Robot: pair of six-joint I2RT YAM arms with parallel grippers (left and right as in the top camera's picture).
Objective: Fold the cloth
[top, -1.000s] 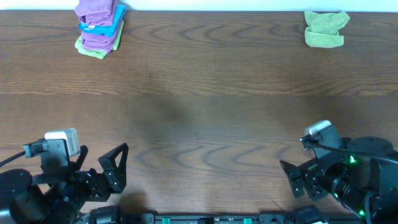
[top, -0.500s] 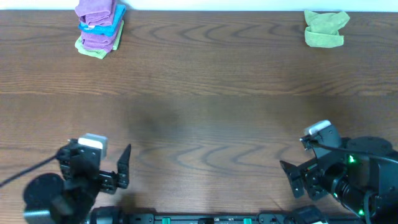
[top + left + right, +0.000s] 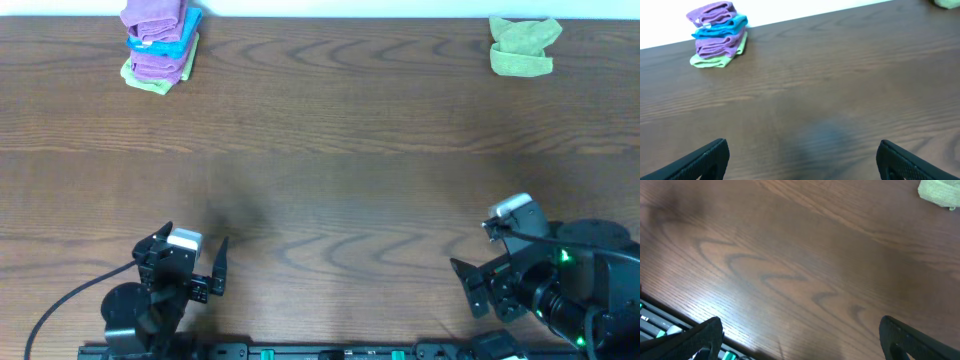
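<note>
cloth: square purple microfibre cloth (image 3: pixel 154 16) tops the cloth stack (image 3: pixel 160 58), far-left corner of brown wooden desk (image 3: pixel 330 150) | left hand (image 3: pixel 802 152): released, empty | right hand (image 3: pixel 800 330): released, empty | why: both parked at front edge, likely awaiting a reach

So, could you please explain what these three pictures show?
Two robot arms sit at a wooden table. One picture looks straight down from above. The other two come from cameras on the wrists, each looking out between its own two fingers: the left gripper and the right gripper. Both are open and hold nothing. At the table's far edge, on the left, is a stack of folded cloths with a purple cloth on top. A crumpled lime-green cloth lies on the far right.
</note>
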